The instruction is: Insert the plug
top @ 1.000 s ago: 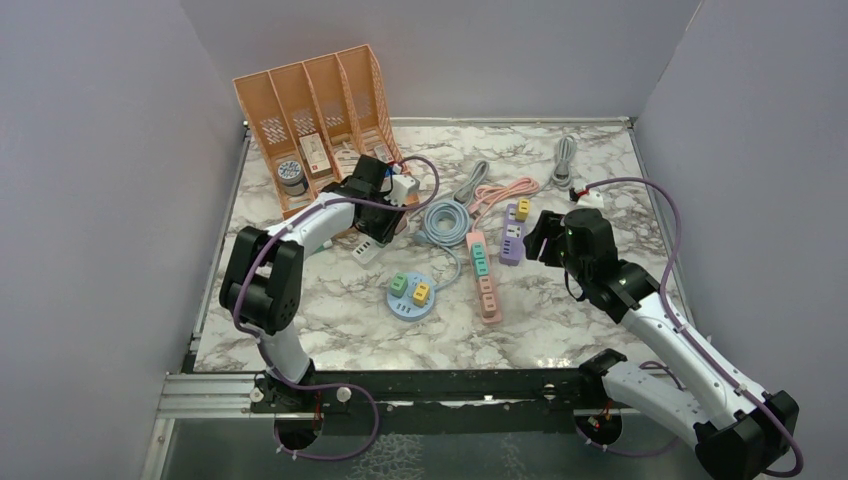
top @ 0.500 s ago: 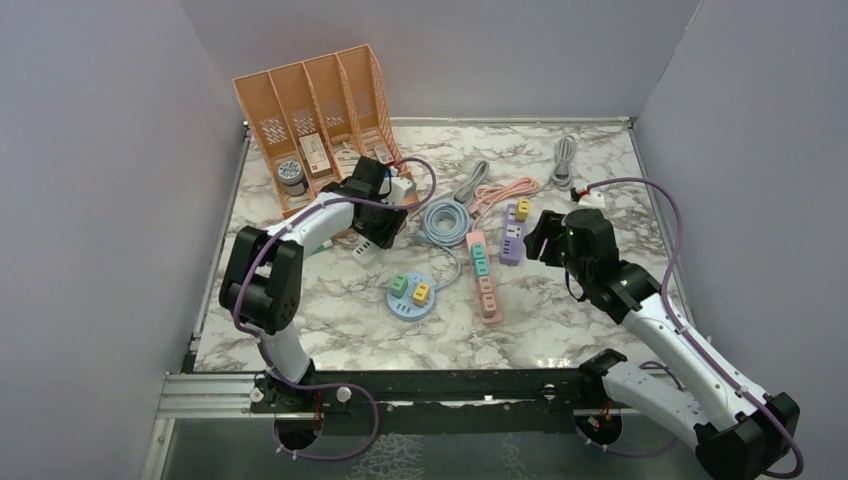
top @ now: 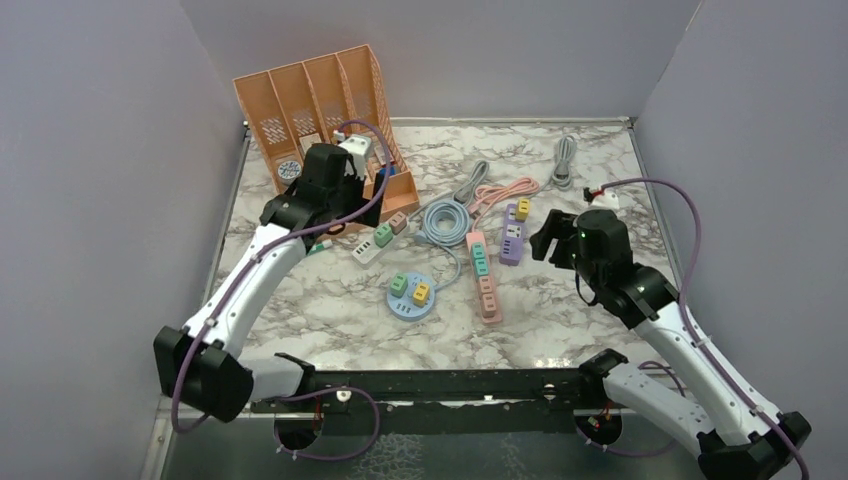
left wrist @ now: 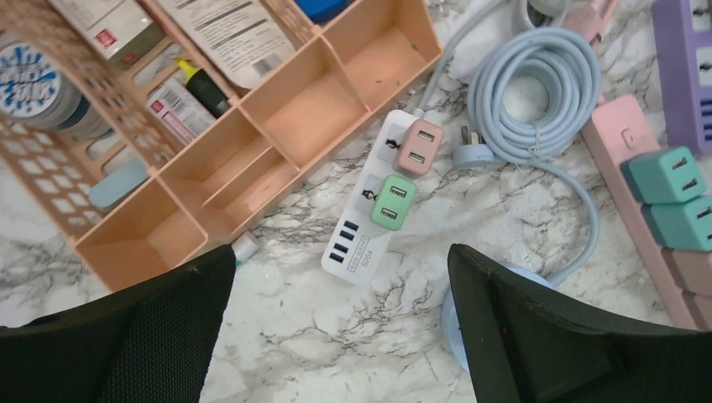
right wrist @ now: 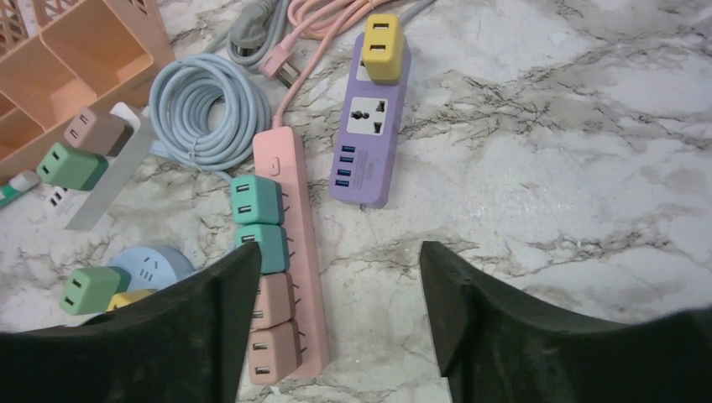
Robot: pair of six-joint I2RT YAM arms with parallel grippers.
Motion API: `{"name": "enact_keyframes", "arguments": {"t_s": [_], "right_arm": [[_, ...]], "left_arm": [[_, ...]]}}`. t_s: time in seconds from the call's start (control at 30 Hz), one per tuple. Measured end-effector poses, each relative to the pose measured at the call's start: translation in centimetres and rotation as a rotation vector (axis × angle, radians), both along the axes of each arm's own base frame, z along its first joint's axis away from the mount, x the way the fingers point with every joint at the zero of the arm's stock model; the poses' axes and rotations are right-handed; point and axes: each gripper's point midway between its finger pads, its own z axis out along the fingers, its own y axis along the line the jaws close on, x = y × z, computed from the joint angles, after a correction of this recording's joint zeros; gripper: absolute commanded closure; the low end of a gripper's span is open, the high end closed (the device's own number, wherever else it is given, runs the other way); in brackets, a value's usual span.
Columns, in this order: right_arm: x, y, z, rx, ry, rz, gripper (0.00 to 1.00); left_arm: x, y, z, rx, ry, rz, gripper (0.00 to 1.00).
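Observation:
A white power strip (left wrist: pixel 369 227) lies beside the orange organizer with a pink plug (left wrist: pixel 418 147) and a green plug (left wrist: pixel 391 201) seated in it; from above the strip (top: pixel 368 250) sits left of centre. My left gripper (left wrist: pixel 340 327) hangs open above the marble just in front of the strip, nothing between its fingers; from above, this gripper (top: pixel 345 195) is near the organizer. My right gripper (right wrist: pixel 340 319) is open over bare marble, right of the pink strip (right wrist: pixel 294 252) and below the purple strip (right wrist: pixel 369 126), which carries a yellow plug (right wrist: pixel 382 38).
The orange organizer (top: pixel 310 100) stands at the back left with small items in it. A coiled pale-blue cable (top: pixel 447 220), pink and grey cables (top: pixel 565 160) lie at the back. A round blue socket (top: pixel 411 297) holds a green and a yellow plug.
My left gripper has opened, lifted and drawn back toward the organizer, uncovering the green and pink plugs on the white strip. My right gripper has opened wider and risen slightly.

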Motion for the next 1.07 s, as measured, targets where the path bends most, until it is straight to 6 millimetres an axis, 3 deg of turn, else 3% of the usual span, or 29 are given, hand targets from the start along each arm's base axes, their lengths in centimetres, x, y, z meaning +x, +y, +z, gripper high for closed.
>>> {"name": "enact_keyframes", "arguments": {"t_s": [0.2,0.37,0.47,0.87,1.07], "right_arm": [[-2.4,-1.7,3.5,0.016,-0.042,-0.023,0.12],[-4.9,-3.0,8.3,0.079,-0.138,-0.029,0.09],[-6.6,-3.9,10.1,0.121,-0.167,-0.051,0.08],[-11.4,-7.6,10.6,0.153,-0.076,-0.188,0.05],[-13.1,-9.1,12.2,0.157,-0.107,-0.214,0.01]], "left_arm": [[-3.1,1.8,3.2,-0.134,-0.073,0.155,0.01],[-6.7,2.6,5.5,-0.258,-0.140,0.189,0.01],[-8.8,3.4,7.4,-0.331,-0.202,0.213,0.01],[-16.5,8.1,15.4,-0.465,-0.460,0.284,0.01],[-18.6,9.4,16.4,-0.452,-0.483,0.296,0.01]]}}
